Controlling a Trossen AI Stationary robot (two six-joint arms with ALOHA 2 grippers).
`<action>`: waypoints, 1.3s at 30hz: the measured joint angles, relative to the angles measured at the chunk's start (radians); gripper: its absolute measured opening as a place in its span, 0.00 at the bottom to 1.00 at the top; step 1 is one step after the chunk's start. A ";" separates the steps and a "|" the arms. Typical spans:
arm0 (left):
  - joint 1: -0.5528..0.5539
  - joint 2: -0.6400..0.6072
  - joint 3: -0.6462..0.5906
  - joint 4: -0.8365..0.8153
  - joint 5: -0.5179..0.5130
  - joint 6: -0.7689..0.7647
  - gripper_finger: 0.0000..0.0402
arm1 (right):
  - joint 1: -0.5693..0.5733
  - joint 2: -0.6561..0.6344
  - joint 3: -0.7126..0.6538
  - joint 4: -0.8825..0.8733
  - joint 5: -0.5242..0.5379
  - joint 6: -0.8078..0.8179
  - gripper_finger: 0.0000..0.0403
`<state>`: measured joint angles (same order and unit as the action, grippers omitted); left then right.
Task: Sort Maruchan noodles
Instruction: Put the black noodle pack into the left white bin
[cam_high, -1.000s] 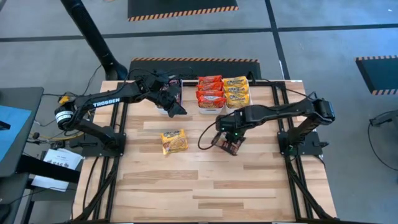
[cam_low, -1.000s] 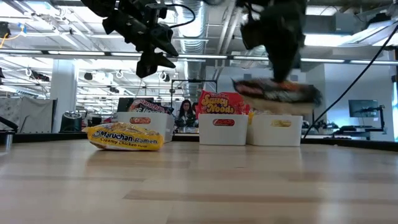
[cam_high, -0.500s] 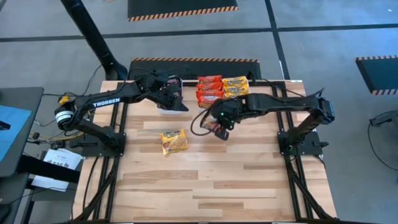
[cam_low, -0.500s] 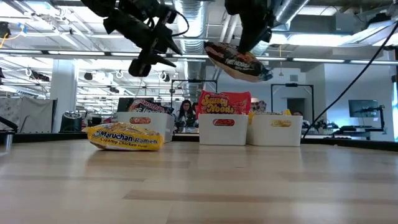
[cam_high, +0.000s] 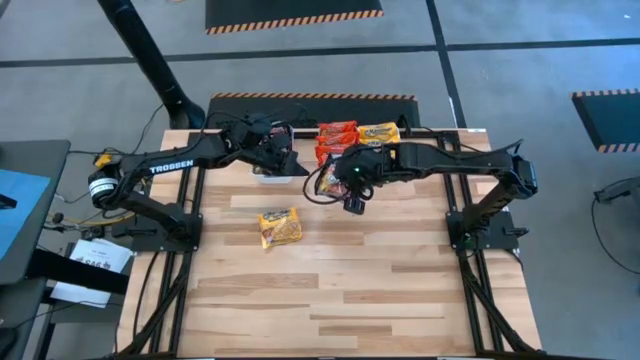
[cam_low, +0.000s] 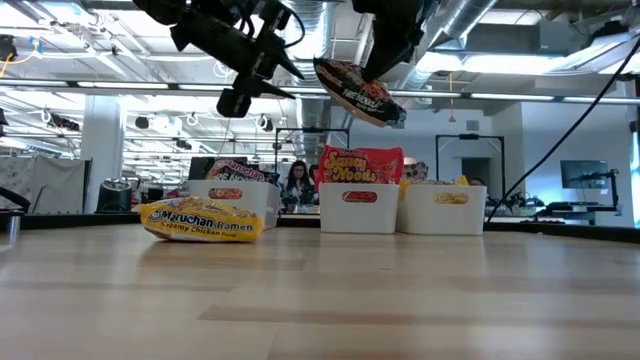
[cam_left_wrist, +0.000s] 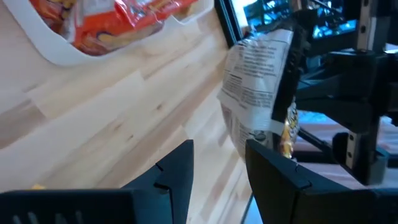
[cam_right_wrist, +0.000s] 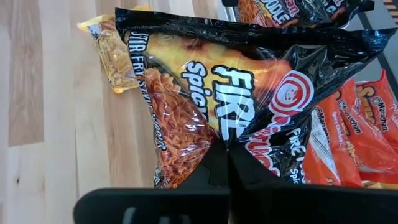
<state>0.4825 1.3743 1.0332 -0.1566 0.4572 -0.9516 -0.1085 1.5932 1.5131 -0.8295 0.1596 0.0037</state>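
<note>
My right gripper (cam_high: 345, 190) is shut on a black noodle packet (cam_right_wrist: 236, 106) and carries it in the air near the white bins; the low view shows the black packet (cam_low: 360, 92) high above the table. My left gripper (cam_left_wrist: 217, 155) is open and hovers over the left bin (cam_high: 268, 172), touching nothing. A yellow packet (cam_high: 280, 227) lies flat on the table, also seen as the yellow packet (cam_low: 200, 220). Red packets (cam_high: 337, 142) fill the middle bin and yellow ones (cam_high: 380, 133) the right bin. My right gripper pinches the black packet between its two fingers at one edge (cam_right_wrist: 227, 144), where the plastic puckers toward them. The fingers come from above. The packet is lifted clear and hangs tilted below the gripper (cam_low: 385, 40).
Three white bins (cam_low: 358, 208) stand in a row at the table's far edge. Another dark packet (cam_right_wrist: 292, 9) lies in the left one. The two arms are close together above the left and middle bins. Bare wood lies toward the near edge (cam_high: 340, 300).
My right gripper has risen and moved toward the table's far edge and left, from the table's middle toward the bins. It has stayed shut on the black packet. The packet has gone from just above the table to well above bin height and now hangs tilted.
</note>
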 joint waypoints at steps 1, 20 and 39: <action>-0.001 0.000 0.000 0.000 -0.011 0.000 0.33 | 0.000 0.000 0.000 0.000 0.000 -0.006 0.00; -0.036 0.011 0.000 0.162 -0.091 0.031 0.33 | -0.019 0.000 0.000 0.000 -0.005 -0.045 0.00; -0.068 0.085 -0.001 0.306 -0.046 0.064 0.33 | -0.031 -0.001 0.000 -0.001 -0.032 -0.110 0.00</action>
<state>0.4145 1.4593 1.0325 0.1490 0.4109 -0.8871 -0.1396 1.5925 1.5135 -0.8308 0.1272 -0.1061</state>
